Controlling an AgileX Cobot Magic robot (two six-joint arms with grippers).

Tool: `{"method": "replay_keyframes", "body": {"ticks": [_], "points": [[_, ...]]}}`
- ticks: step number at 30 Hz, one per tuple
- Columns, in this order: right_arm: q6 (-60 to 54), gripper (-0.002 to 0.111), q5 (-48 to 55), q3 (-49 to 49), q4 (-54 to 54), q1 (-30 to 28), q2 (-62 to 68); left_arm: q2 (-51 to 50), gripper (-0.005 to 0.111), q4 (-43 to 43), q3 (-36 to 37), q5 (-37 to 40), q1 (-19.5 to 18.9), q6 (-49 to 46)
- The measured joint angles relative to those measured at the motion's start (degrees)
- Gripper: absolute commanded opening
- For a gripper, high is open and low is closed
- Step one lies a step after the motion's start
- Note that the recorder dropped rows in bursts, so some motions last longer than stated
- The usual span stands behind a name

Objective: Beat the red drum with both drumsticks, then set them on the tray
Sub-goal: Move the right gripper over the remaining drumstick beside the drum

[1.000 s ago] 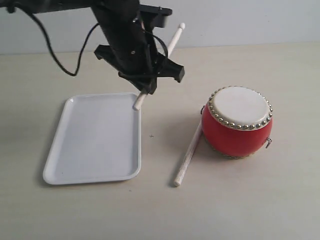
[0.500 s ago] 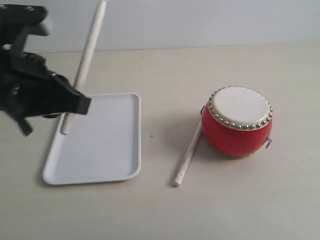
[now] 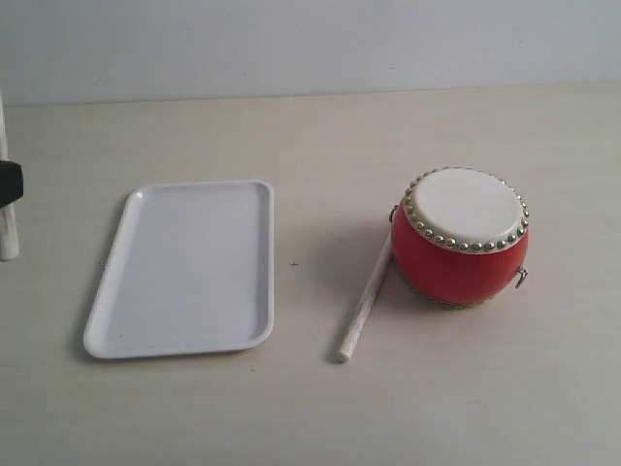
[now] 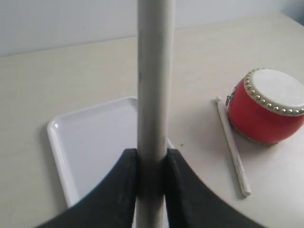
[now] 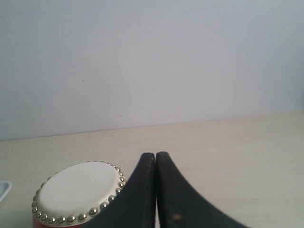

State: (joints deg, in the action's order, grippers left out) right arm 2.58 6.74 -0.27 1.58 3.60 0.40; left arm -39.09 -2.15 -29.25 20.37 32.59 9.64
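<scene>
wooden drumstick point(image 4: 152, 71) stands upright, clamped between the left jaws.

The drum point(image 3: 451, 270) has a glossy red body, a matt cream skin point(image 3: 464, 207) and shiny brass-coloured studs point(image 3: 456, 242). The sticks point(image 3: 365, 300) are bare pale wood, unpainted. The tray point(image 3: 184, 267) is smooth white plastic, faintly glossy. The tabletop point(image 3: 320, 136) is matt beige.

The left gripper point(image 4: 152, 159) is sitting at the left edge of the scene, its jaws pinching an upright drumstick point(image 4: 154, 71). The right gripper point(image 5: 156, 161) is holding nothing, its fingers pressing together.
</scene>
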Motion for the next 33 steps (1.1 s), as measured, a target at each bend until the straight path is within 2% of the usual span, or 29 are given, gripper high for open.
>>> {"method": "replay_keyframes", "body": {"ticks": [13,17,21,26,30,33], "points": [[-2.6,0.000,-0.4,0.0,0.0,0.0,0.0,1.0,0.000,-0.4,2.0,-5.8,0.0,0.8],[-1.2,0.000,-6.7,0.0,1.7,0.0,0.0,1.0,0.000,-0.4,3.6,-7.0,0.0,1.6],[10.3,0.000,-15.4,0.0,9.2,0.0,-0.1,1.0,0.000,-0.4,3.7,-7.3,0.0,1.7],[27.4,0.000,-19.6,0.0,19.2,0.0,-0.1,1.0,0.000,-0.4,3.7,-7.5,0.0,1.9],[44.9,0.000,-15.6,0.0,21.4,0.0,-0.1,1.0,0.000,-0.4,3.7,-7.5,0.0,1.9],[48.2,0.000,-8.8,-0.1,20.1,0.0,0.8,1.0,0.000,-0.4,3.7,-7.5,0.0,1.9]]}}
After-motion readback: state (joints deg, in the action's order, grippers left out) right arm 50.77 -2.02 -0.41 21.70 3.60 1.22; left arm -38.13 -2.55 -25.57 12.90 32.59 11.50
